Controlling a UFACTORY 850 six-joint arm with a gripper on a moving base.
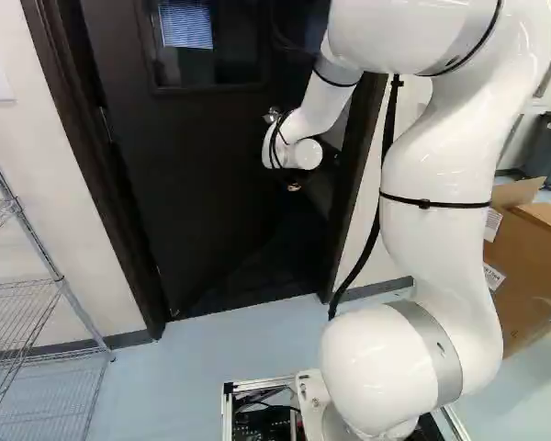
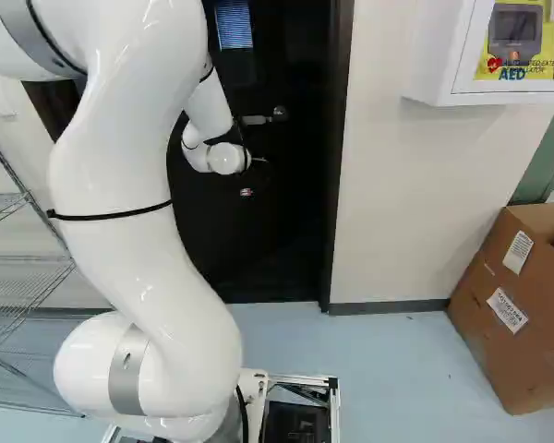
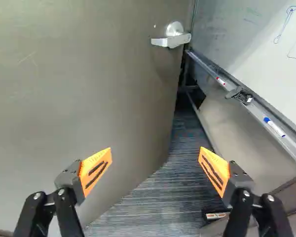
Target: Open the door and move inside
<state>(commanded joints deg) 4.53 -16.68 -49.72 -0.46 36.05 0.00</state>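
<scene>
The dark door (image 1: 184, 184) stands partly open; beyond its free edge, the wrist view shows a gap with carpeted floor (image 3: 158, 207). In that view the door's face (image 3: 79, 89) runs along one side, bearing a silver lever handle (image 3: 171, 39) well ahead of the gripper. My gripper (image 3: 155, 165) is open, its orange-padded fingers wide apart, with nothing between them and neither on the handle. The handle (image 2: 258, 119) also shows beside my white wrist (image 2: 226, 158) in the right base view. Against the dark door, the gripper's fingers cannot be made out in the base views.
A dark frame (image 1: 351, 175) borders the doorway. Past the gap is a whiteboard (image 3: 256, 44) with a marker tray (image 3: 259, 113). Wire shelving (image 1: 60, 285) stands left of the doorway, a cardboard box (image 2: 512, 314) to the right, below a white wall cabinet (image 2: 434, 55).
</scene>
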